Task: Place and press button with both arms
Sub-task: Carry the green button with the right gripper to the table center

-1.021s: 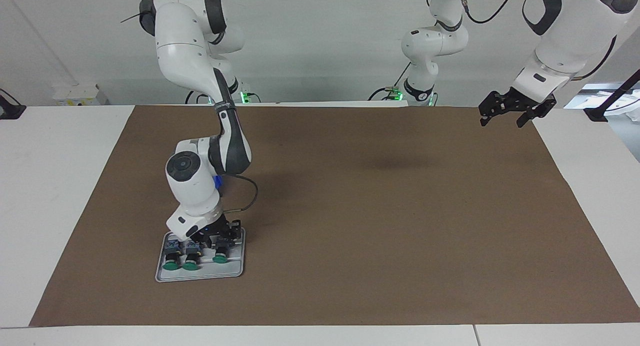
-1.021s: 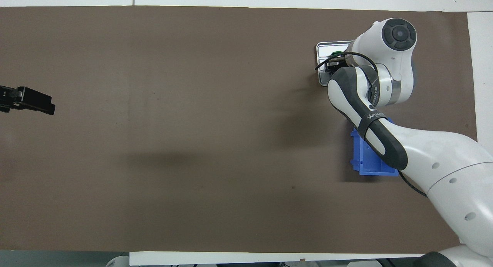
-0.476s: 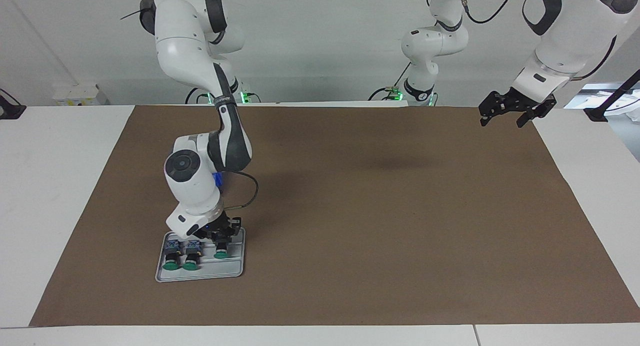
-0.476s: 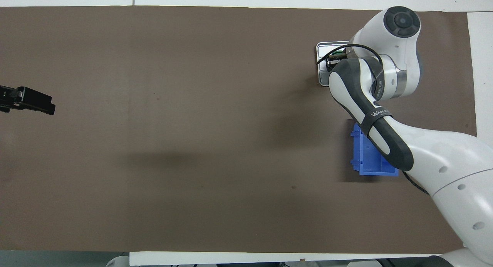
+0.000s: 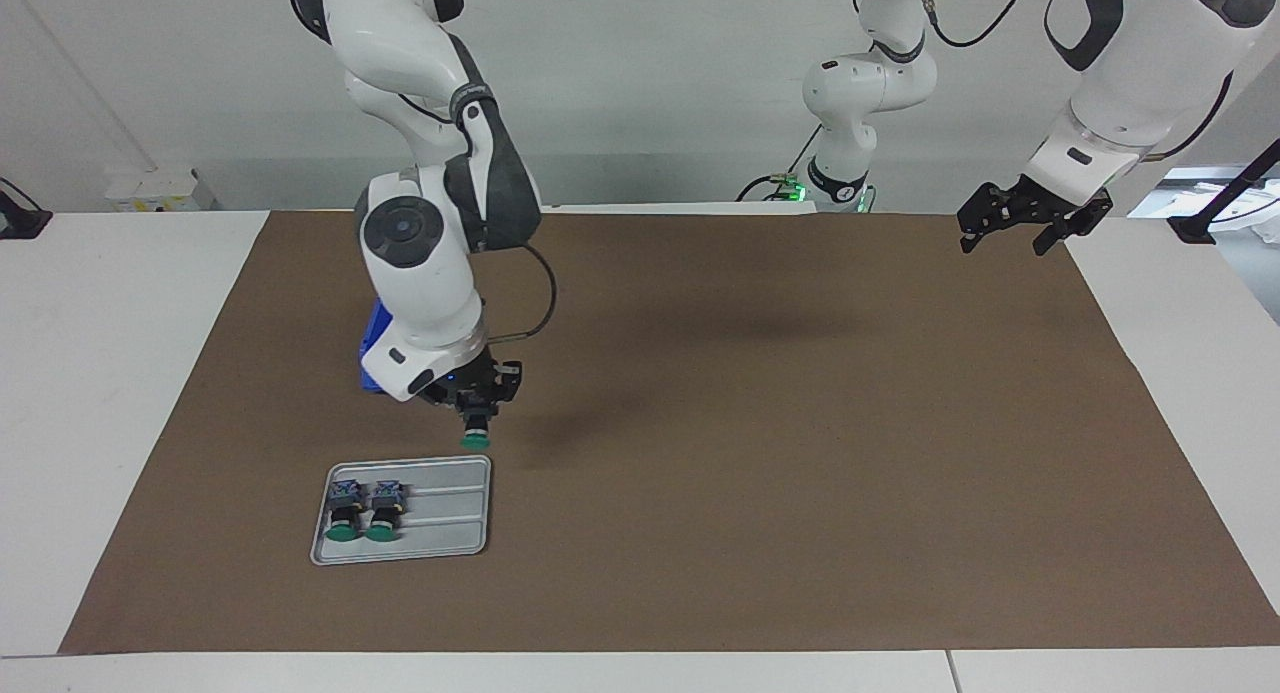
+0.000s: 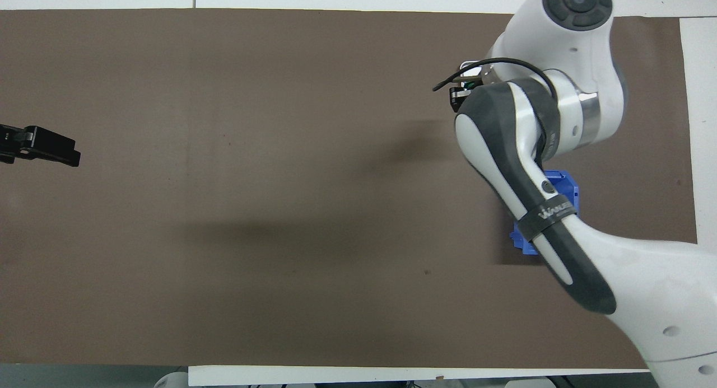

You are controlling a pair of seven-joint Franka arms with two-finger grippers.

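While my right gripper [image 5: 478,410], closed on the button [image 5: 476,431], holds it in the air above the tray [image 5: 440,543], I judge it light and stiff, best held by its block base.

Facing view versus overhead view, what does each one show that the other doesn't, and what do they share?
Only the facing view shows the grey tray with two buttons lying in it, and the right pincer raised over the brown mat, holding a third button green cap down. Only the overhead view shows no tray: the right arm covers it. Both show the mat, the blue bin partly hidden by that arm, and the left pincer waiting in the air at its own end.
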